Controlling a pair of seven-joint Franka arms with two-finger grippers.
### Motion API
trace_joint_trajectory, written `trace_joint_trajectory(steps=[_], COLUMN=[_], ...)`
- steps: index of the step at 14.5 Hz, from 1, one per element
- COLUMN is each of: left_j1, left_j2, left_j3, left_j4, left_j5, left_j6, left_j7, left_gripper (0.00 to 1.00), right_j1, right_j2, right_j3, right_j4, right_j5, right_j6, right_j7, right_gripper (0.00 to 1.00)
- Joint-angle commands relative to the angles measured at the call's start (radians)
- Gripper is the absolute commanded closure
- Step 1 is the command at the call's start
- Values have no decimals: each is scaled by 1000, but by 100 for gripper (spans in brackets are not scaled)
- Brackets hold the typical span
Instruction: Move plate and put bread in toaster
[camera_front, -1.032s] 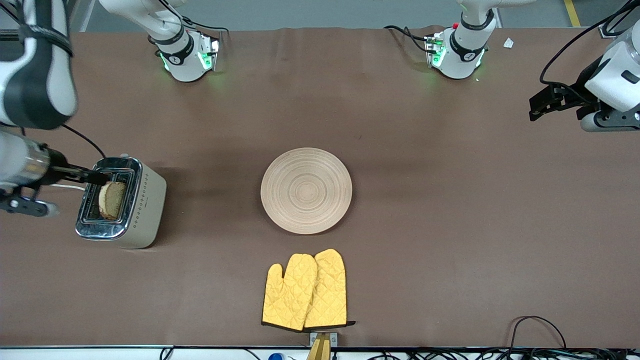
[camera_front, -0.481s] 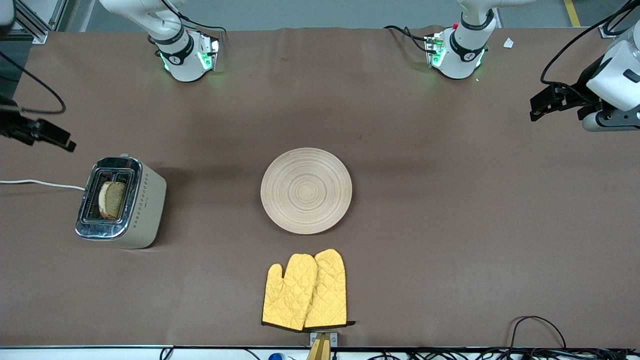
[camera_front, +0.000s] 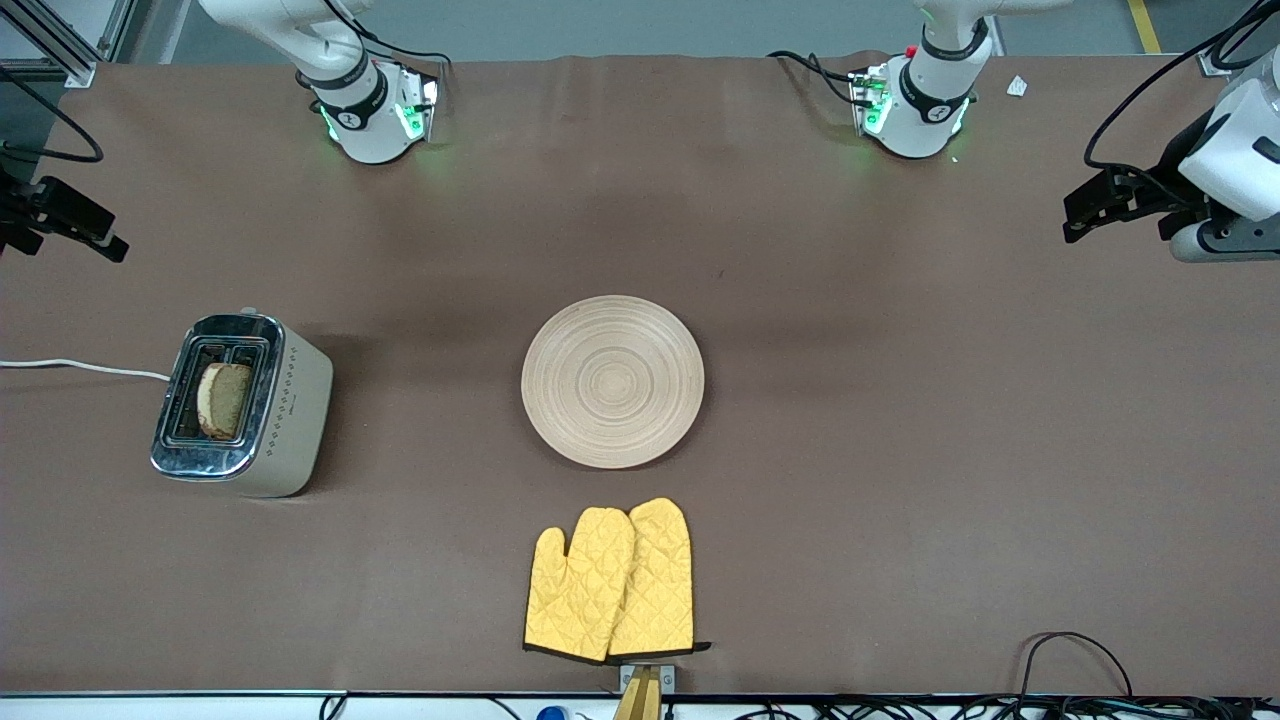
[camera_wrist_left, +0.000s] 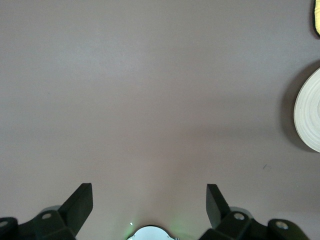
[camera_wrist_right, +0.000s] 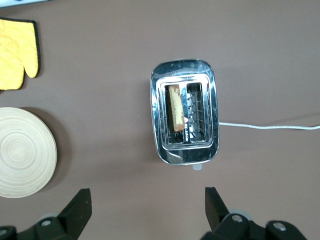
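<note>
**Bread in the slot, both arms high over the counter ends**

The brown counter (camera_front: 900, 450) carries everything. The round, pale wooden plate (camera_front: 612, 381), grooved in rings, lies at its middle, with a pair of yellow oven mitts (camera_front: 610, 582) nearer the front camera. The toaster (camera_front: 240, 403) — chrome top, cream sides, white cord (camera_front: 80, 366) trailing off — stands toward the right arm's end. The bread (camera_front: 224, 400), a small brown slice with a darker crust, stands on edge in the slot nearer the plate; the second slot is empty.

The right gripper (camera_wrist_right: 147, 207) hangs high over the counter at the toaster's end, fingers spread wide, holding nothing. The left gripper (camera_wrist_left: 150, 202) hangs over bare counter at the left arm's end, fingers also spread and empty; that arm waits.

By my reading the task is all but finished — the slice is seated and the plate sits clear of the toaster. What remains is a clean retreat: keep the right gripper high and away from the cord and the chrome top, so nothing nudges the toaster. The slice appears to lean slightly in its slot, which should do no harm.
</note>
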Motion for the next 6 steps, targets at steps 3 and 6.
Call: trace_joint_trajectory(steps=[3,6], left_j1=[-4,-7], left_j2=[11,11], left_j3=[5,3], left_j4=[18,18], left_j5=[0,0], left_j6=[-4,-4], left_j7=[-6,-7], left_gripper=[0,0], right_j1=[-8,-8], right_j2=[15,17], right_j3=[3,3], right_j4=[27,28], right_j5=[14,16], right_j6=[-42,-42], right_j7=[-14,-14], right_gripper=[0,0])
